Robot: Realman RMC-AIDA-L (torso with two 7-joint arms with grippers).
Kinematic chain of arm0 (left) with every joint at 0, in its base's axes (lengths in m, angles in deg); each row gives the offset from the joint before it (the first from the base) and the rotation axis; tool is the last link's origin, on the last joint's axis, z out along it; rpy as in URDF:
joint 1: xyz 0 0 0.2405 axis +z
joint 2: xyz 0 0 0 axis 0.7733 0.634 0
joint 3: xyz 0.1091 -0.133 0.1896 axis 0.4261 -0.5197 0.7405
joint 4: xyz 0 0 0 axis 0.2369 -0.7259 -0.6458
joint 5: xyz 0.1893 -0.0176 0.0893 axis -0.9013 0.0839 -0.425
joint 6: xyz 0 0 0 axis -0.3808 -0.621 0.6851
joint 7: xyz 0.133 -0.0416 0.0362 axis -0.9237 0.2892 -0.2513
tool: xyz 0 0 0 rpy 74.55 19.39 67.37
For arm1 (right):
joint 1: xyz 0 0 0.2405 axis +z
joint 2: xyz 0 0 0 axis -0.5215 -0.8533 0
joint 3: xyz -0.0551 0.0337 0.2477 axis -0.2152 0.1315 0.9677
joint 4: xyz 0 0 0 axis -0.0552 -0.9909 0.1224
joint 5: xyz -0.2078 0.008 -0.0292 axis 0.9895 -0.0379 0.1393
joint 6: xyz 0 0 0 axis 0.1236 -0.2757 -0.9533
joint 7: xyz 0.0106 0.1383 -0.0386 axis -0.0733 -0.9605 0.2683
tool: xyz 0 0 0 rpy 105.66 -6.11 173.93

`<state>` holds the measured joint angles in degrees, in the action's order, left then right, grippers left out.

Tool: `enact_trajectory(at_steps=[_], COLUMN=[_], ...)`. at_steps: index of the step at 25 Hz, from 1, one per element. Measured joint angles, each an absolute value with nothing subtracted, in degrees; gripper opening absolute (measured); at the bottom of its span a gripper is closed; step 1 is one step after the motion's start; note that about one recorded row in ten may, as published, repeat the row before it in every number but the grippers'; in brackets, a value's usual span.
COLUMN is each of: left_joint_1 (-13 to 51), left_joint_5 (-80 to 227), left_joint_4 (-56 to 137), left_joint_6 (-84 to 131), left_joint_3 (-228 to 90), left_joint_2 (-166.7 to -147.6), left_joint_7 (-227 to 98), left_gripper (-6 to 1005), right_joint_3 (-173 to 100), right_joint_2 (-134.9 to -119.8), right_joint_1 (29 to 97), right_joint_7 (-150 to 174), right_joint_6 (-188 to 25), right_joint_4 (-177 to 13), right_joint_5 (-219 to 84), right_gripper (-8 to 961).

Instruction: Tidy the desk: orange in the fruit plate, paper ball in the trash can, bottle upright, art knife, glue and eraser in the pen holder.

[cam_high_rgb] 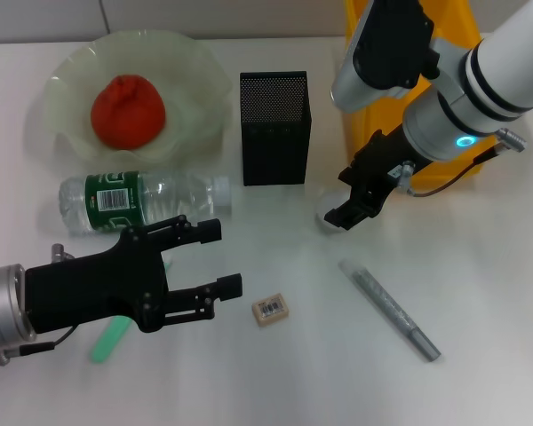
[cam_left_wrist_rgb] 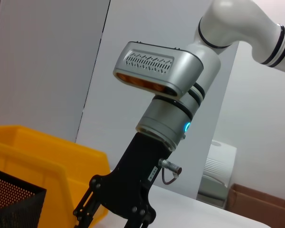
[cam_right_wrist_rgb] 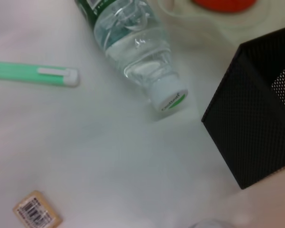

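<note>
orange (cam_high_rgb: pixel 128 111) in fruit plate (cam_high_rgb: pixel 200 67), bottle (cam_high_rgb: pixel 138 200) before it

You've got a white desk (cam_high_rgb: pixel 480 266) under everything, matte and plain, running right up to the wall (cam_high_rgb: pixel 35 18) at the far edge. That wall is pale grey, with one vertical seam showing in the head view. In the left wrist view, the same grey panels rise behind the desk. Past the desk's far edge sits a white unit (cam_left_wrist_rgb: pixel 219 164) with slatted vents on its face. Just beside it stands a brown cardboard box (cam_left_wrist_rgb: pixel 262 205), top flaps open. What's inside? You can't tell.
</note>
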<state>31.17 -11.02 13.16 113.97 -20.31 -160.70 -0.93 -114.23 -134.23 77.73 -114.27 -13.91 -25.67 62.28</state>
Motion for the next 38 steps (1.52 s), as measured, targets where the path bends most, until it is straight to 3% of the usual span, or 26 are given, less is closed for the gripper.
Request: enact_trajectory(at_steps=[16,27,38], left_joint_1=[30.0,30.0,30.2], left_joint_5=[-11.0,-11.0,-11.0], left_joint_4=[13.8,13.9,13.9], left_joint_6=[113.0,112.7,112.6], left_joint_3=[-20.3,-20.3,-20.4], left_joint_2=[-160.75,-160.69,-160.7], left_joint_7=[-0.9,-0.9,-1.0], left_gripper=[785,785,784], right_joint_3=[-120.5,-120.1,-108.7], right_joint_2=[-134.32,-134.38,-134.43], right_joint_1=[77.3,75.6,59.4], right_joint_7=[-114.4,-114.3,-94.6], right_joint_6=[-20.4,-20.6,-20.8], right_joint_4=[-28.1,-25.8,-15.9], right_joint_5=[61.8,60.7,28.8], right_gripper=[622,509,525])
